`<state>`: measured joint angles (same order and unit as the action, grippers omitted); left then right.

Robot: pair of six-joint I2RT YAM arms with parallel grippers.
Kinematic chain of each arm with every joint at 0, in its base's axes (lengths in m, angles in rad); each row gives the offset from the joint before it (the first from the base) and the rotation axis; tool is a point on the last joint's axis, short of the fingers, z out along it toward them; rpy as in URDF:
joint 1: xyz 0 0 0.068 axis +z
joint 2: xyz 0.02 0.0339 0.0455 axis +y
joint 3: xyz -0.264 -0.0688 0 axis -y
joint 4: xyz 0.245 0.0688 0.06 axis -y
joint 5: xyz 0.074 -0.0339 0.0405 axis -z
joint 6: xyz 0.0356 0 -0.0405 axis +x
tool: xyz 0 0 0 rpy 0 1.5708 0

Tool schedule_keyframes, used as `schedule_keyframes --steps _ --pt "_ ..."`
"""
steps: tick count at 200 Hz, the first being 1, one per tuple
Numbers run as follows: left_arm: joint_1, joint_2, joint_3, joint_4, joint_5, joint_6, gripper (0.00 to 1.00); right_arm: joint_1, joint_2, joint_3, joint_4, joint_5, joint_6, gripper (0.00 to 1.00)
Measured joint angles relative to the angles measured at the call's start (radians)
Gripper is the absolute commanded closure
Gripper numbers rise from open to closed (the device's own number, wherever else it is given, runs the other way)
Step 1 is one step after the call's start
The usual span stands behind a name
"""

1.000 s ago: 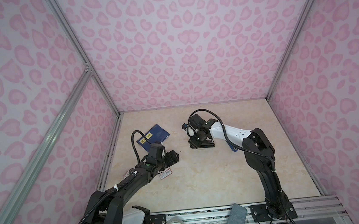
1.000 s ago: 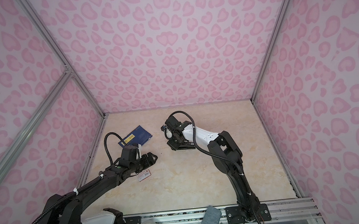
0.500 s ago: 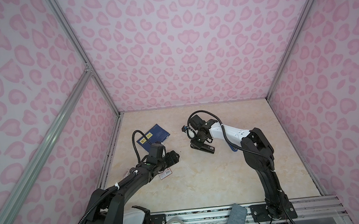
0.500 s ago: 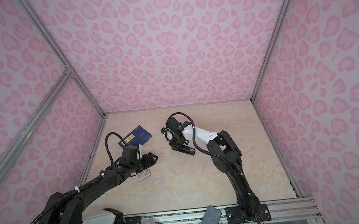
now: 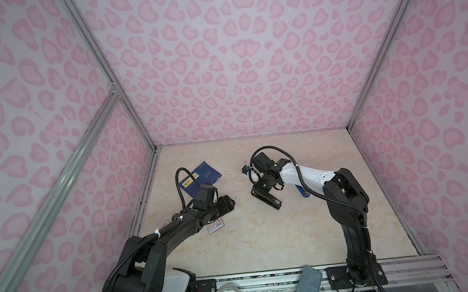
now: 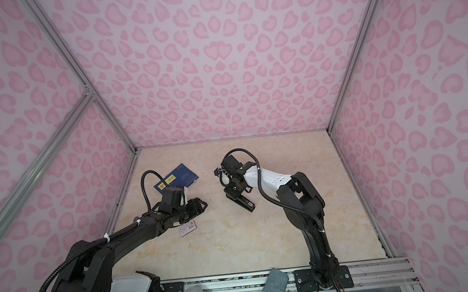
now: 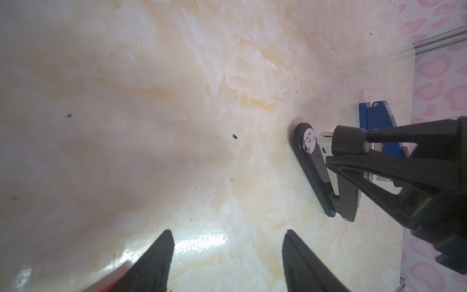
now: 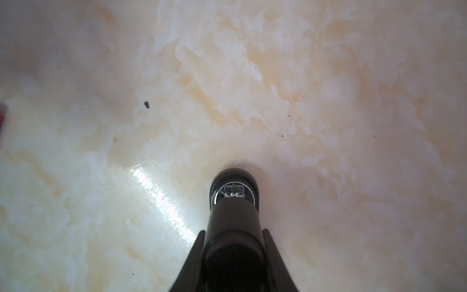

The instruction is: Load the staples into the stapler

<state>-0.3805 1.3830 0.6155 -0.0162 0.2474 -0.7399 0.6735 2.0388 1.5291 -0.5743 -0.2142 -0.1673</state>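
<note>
Clamping the stapler (image 8: 233,197), the right pincer (image 8: 233,235) likely steadies it for loading; the left pincer (image 7: 227,233) hovers half-open, empty.

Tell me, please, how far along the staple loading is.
Done: the stapler looks hinged open, its base on the table. In hand: the right gripper is closed on its upper arm; the left gripper is open and empty near the small white box. Left: the staples are likely still in that box, so fetching and inserting them remains.

Labels on box (image 5: 215,228) and booklet (image 5: 201,175), seemingly print, illegible.
</note>
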Motion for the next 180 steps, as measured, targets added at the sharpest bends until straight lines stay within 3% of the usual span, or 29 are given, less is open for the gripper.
schedule_keyframes --steps 72,129,180 --pt "0.000 0.140 0.041 0.177 0.130 -0.061 0.42 0.026 -0.153 -0.220 0.200 -0.045 0.063 1.00" --pt "-0.003 0.232 0.047 0.333 0.223 -0.129 0.43 0.053 -0.188 -0.280 0.292 -0.055 0.097 1.00" --pt "-0.024 0.311 0.070 0.415 0.277 -0.176 0.53 0.064 -0.196 -0.283 0.329 -0.053 0.108 1.00"
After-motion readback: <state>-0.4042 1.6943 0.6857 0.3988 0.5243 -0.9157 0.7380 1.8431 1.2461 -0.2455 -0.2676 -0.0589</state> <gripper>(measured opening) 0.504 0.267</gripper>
